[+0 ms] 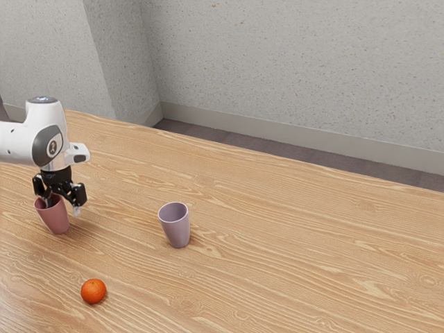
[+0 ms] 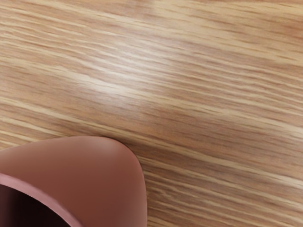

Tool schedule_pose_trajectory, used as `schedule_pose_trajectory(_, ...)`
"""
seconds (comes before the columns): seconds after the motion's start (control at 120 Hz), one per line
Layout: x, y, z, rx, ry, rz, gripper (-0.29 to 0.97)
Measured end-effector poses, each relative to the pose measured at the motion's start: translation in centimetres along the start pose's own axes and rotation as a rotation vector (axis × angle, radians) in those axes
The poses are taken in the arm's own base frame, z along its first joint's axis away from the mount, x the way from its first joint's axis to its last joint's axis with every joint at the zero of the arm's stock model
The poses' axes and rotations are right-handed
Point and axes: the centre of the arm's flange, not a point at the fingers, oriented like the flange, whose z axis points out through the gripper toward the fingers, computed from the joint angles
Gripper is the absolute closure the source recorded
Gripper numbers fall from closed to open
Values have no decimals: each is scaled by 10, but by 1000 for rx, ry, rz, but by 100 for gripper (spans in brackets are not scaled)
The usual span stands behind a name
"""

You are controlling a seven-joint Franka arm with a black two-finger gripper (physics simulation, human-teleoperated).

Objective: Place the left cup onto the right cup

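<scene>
Counting two cups, one orange

Light wood-grain table across the near field; grey speckled walls far behind, with pale baseboard above a dark floor strip.

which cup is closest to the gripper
The pink cup, right under the gripper at the exterior view's left; the purple cup stands well away.

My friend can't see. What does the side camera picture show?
A white robot arm reaches down to a pink cup on a wooden table. A purple cup stands to the right of the pink cup, and an orange lies in front.
</scene>
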Motion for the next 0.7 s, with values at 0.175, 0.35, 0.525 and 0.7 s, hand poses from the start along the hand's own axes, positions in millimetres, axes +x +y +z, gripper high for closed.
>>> schedule_pose_trajectory(0.175,1,1,0,-11,8,1,53)
schedule_pose_trajectory(0.35,1,1,-1,-26,15,-4,69)
schedule_pose_trajectory(0.525,0,0,-5,-32,18,-8,75)
schedule_pose_trajectory(0.7,-9,-3,-33,-45,49,-15,77)
